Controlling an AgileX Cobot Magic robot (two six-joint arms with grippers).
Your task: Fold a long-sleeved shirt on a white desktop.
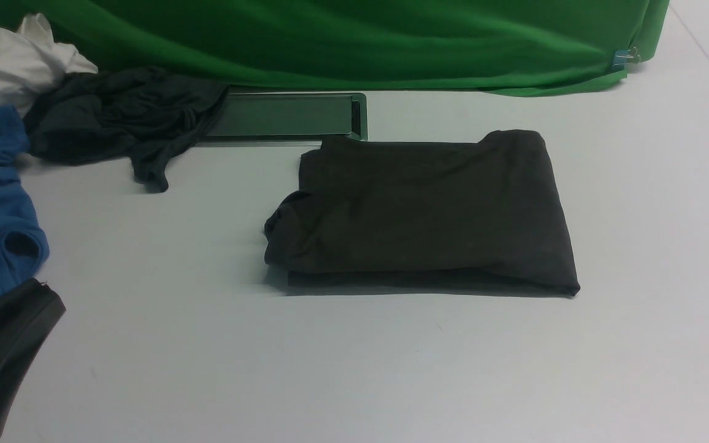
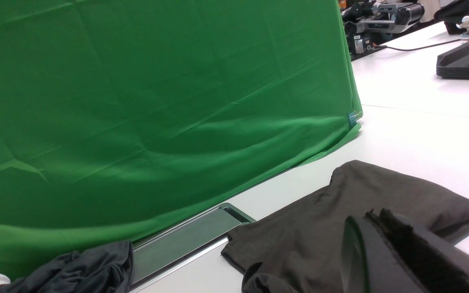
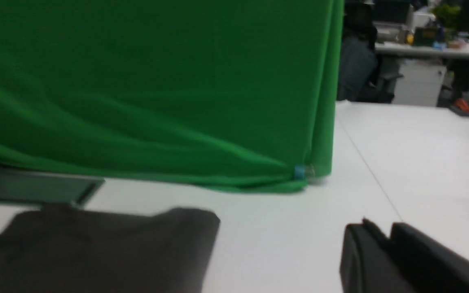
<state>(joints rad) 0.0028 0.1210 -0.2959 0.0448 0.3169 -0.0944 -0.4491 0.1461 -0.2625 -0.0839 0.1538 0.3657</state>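
The long-sleeved shirt [image 1: 422, 212] lies folded mid-surface [image 1: 354, 369], both hands pressed together and holding nothing, and the left hand [image 2: 385, 221], raised off to the left of it, is clear of the fold.

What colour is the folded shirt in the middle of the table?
Dark brownish-black, plain on the side showing; the long-sleeved shirt shows best in the front view.

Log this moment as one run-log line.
long-sleeved shirt: folded into a compact rectangle, flat on white desktop | left gripper: shut, empty | right gripper: shut, empty, off the shirt | stage: fold looks finished
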